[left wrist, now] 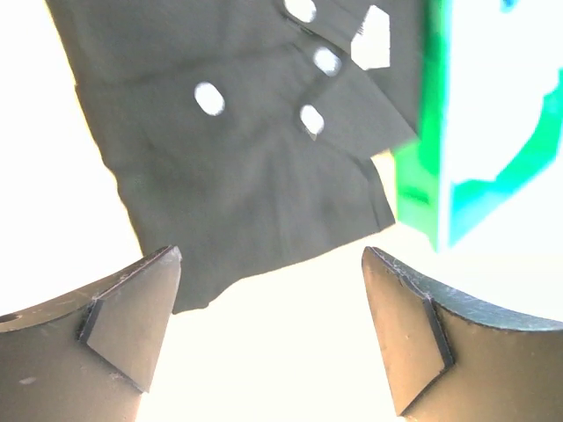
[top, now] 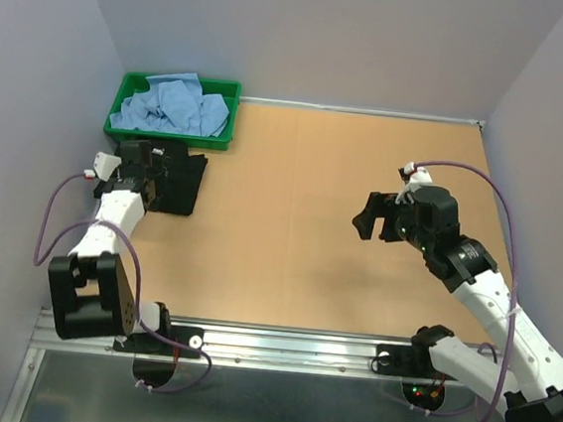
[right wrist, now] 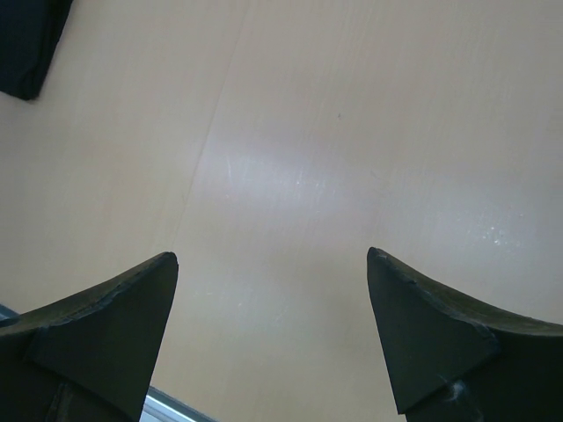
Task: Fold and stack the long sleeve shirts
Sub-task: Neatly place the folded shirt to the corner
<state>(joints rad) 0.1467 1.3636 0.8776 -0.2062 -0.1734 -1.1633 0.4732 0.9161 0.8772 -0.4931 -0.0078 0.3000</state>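
Observation:
A black long sleeve shirt (top: 182, 184) with small pale buttons lies folded flat on the table just in front of the green tray. My left gripper (top: 162, 168) hovers over its left part. In the left wrist view the black shirt (left wrist: 237, 149) fills the upper half, and the left gripper (left wrist: 271, 257) stands open at its near edge with nothing between the fingers. Light blue shirts (top: 172, 106) lie crumpled in the tray. My right gripper (top: 379, 212) hangs open over bare table at the right; in its own view the right gripper (right wrist: 273, 255) holds nothing, and the black shirt's corner (right wrist: 26, 44) shows at top left.
The green plastic tray (top: 125, 128) stands at the back left against the wall; its rim (left wrist: 420, 180) is close behind the black shirt. Grey walls close in the left, back and right sides. A metal rail (top: 288, 346) runs along the near edge.

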